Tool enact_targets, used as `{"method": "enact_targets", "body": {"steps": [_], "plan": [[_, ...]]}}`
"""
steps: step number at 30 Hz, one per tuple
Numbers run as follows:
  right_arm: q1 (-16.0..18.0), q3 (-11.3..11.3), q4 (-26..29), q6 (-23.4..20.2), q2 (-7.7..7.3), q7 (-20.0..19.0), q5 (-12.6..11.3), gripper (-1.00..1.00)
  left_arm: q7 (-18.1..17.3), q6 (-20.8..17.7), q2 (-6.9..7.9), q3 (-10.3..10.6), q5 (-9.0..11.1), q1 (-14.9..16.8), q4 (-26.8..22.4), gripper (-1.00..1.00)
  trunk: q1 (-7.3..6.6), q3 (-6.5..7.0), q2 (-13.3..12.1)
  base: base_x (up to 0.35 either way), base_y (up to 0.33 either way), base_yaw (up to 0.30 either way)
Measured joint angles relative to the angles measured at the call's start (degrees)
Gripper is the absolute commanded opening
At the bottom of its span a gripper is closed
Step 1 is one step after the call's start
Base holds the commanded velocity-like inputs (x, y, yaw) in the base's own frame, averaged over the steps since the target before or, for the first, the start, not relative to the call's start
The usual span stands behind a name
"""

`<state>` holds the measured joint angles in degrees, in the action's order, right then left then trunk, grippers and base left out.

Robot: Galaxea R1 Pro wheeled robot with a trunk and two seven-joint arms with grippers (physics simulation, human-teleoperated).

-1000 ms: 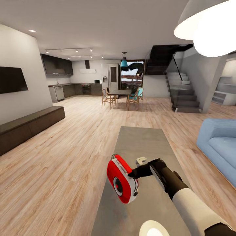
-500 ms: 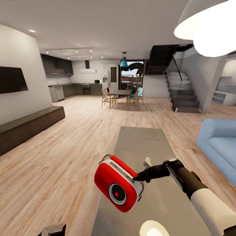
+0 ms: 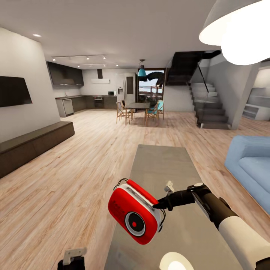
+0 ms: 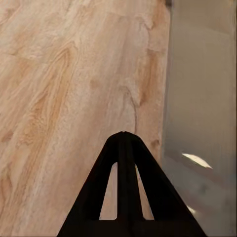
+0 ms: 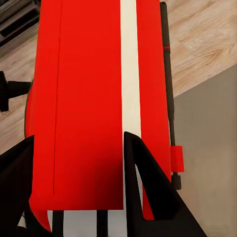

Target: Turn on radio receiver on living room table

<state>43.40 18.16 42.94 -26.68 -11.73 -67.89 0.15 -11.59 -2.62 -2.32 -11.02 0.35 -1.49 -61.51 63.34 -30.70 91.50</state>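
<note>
The red radio receiver (image 3: 134,214) with white trim and a round dark dial hangs tilted over the left edge of the long grey-taupe table (image 3: 165,165), its face turned toward me. My right gripper (image 3: 158,205) is shut on the radio's side. In the right wrist view the red and white body (image 5: 84,89) fills the space between the two dark fingers (image 5: 148,192). My left gripper (image 3: 73,258) is low at the left, and in the left wrist view its fingers (image 4: 122,148) are shut over the wood floor beside the table's edge (image 4: 197,98).
A blue sofa (image 3: 250,168) stands right of the table. A long dark low cabinet (image 3: 33,144) runs along the left wall under a black TV (image 3: 13,90). A white dome lamp (image 3: 240,30) hangs at upper right. Dining chairs (image 3: 125,111) and stairs (image 3: 210,110) lie far ahead.
The right gripper swung the radio left and toward me, turning its face to the camera. My left gripper rose into view at the bottom left.
</note>
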Motion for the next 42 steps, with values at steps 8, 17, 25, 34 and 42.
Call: {"method": "enact_targets", "body": {"steps": [8,17,25,34,42], "plan": [[-0.02,-0.07,0.00,-0.05,0.04,0.45,-0.02,-1.00,0.66,-4.57,-1.14,5.42,7.76,0.00,-4.94,-1.00,0.00,0.00,0.00,0.000,0.000,0.000],[0.00,-0.08,0.00,-0.06,0.12,0.49,-0.02,-1.00,0.53,-20.33,-4.32,21.99,8.45,0.00,-19.27,-1.00,0.00,0.00,0.00,0.000,0.000,0.000],[0.00,-0.09,0.00,-0.05,0.21,0.65,-0.02,-1.00,-2.48,-23.79,-7.68,31.07,-0.12,0.00,-21.52,-1.00,0.00,0.00,0.00,0.000,0.000,0.000],[0.00,-0.08,0.00,-0.04,0.30,0.66,-0.01,-1.00,-1.88,-26.22,-7.68,30.95,-3.21,2.42,-22.92,-1.00,0.00,0.00,0.00,0.000,0.000,0.000],[0.00,-0.09,0.00,-0.02,0.33,1.67,0.00,-1.00,-0.50,-25.75,-7.68,24.17,-3.26,3.84,-23.04,-1.00,0.00,0.00,0.00,0.000,0.000,0.000]]}}
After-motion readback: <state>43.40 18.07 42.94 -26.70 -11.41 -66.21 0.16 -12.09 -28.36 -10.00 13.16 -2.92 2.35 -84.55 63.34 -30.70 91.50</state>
